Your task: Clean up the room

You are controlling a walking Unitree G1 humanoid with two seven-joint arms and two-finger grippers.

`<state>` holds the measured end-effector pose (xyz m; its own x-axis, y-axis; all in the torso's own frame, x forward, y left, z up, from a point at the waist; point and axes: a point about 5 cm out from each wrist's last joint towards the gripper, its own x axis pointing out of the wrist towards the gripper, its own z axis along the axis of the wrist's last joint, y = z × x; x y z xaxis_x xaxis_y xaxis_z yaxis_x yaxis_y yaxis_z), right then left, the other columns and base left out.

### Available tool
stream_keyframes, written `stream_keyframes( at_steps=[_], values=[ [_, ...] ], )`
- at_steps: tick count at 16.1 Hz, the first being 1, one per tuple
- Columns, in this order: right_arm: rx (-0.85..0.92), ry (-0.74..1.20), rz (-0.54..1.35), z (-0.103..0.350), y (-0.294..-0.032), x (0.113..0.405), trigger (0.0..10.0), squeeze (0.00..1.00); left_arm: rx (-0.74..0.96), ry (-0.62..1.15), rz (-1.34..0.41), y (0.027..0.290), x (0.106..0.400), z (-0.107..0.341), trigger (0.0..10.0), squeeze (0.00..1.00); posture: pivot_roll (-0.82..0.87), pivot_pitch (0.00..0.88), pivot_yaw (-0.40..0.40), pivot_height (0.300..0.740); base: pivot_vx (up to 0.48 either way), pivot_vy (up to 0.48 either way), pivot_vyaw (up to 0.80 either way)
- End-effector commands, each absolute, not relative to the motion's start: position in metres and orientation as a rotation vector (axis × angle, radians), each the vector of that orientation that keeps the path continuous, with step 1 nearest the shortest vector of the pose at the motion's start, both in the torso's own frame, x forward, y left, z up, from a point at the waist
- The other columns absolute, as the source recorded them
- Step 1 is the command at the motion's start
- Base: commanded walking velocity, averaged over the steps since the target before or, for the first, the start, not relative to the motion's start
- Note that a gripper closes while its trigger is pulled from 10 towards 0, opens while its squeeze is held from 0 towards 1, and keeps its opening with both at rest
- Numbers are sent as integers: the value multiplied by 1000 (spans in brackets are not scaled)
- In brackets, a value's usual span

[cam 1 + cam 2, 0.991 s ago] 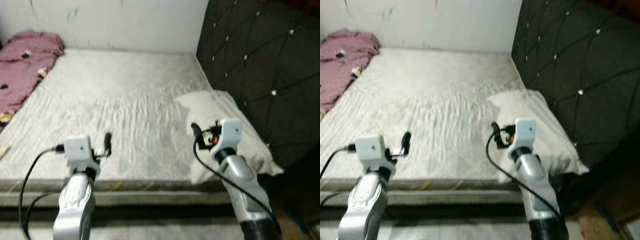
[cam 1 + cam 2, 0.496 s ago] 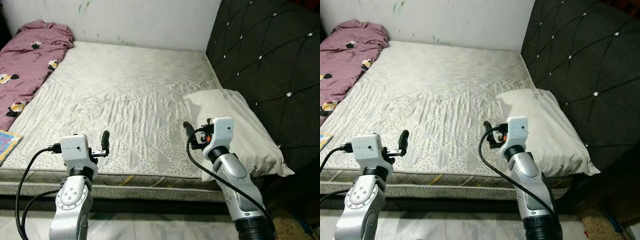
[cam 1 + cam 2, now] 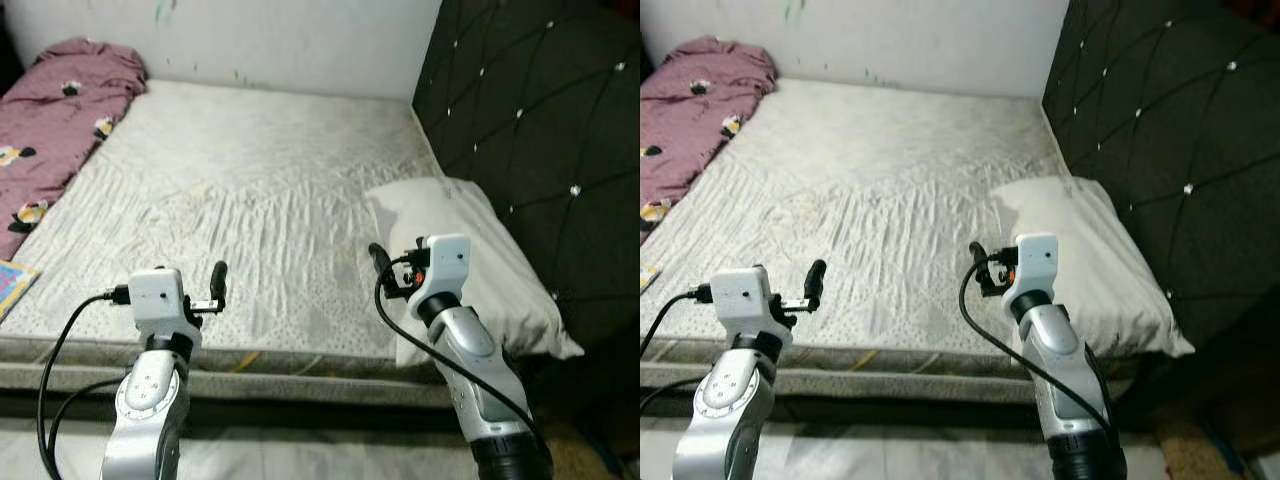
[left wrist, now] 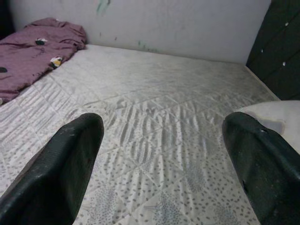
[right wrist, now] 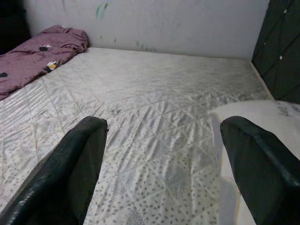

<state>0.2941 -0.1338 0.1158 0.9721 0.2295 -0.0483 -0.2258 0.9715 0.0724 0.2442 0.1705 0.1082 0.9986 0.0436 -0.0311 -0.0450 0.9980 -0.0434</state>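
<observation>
A wide bed with a white quilted, dotted mattress cover (image 3: 250, 210) stands before the robot, its near edge running across the lower part of the head views. A dark padded headboard with shiny button studs (image 3: 530, 130) rises along the bed's right edge, and a pale painted wall (image 3: 280, 40) with faint green and pink marks closes the far edge.

A white rectangular pillow (image 3: 480, 265) lies at the near right corner of the bed, against the headboard; small dark printing shows on its surface in the right wrist view (image 5: 286, 108), too small to read. A crumpled mauve blanket with small cartoon prints (image 3: 55, 130) lies along the bed's left edge up to the far left corner. A flat blue item with a colourful printed cover (image 3: 10, 285) lies at the left edge near the front; its writing cannot be read.

The left gripper (image 3: 217, 280) is held over the near edge of the bed, left of centre, its two black fingers (image 4: 70, 159) spread apart with nothing between them. The right gripper (image 3: 378, 262) is held over the near edge just beside the pillow, its fingers (image 5: 79, 159) likewise spread and empty.
</observation>
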Motion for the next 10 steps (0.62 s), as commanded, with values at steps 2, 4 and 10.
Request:
stream_keyframes(
  at_steps=[2,4,10],
  values=[
    [64,67,219,115,-137,295,10000,0,-49,14,34,170,245,112,10000,0,-2,0,-69,740,270,0,-400],
    [64,66,219,115,-137,295,10000,0,-49,13,33,170,245,112,10000,0,-2,0,-69,740,289,0,-625],
    [63,68,215,114,-138,294,10000,0,-51,19,44,170,246,111,10000,0,-4,0,-67,740,189,0,-85]
  ],
)
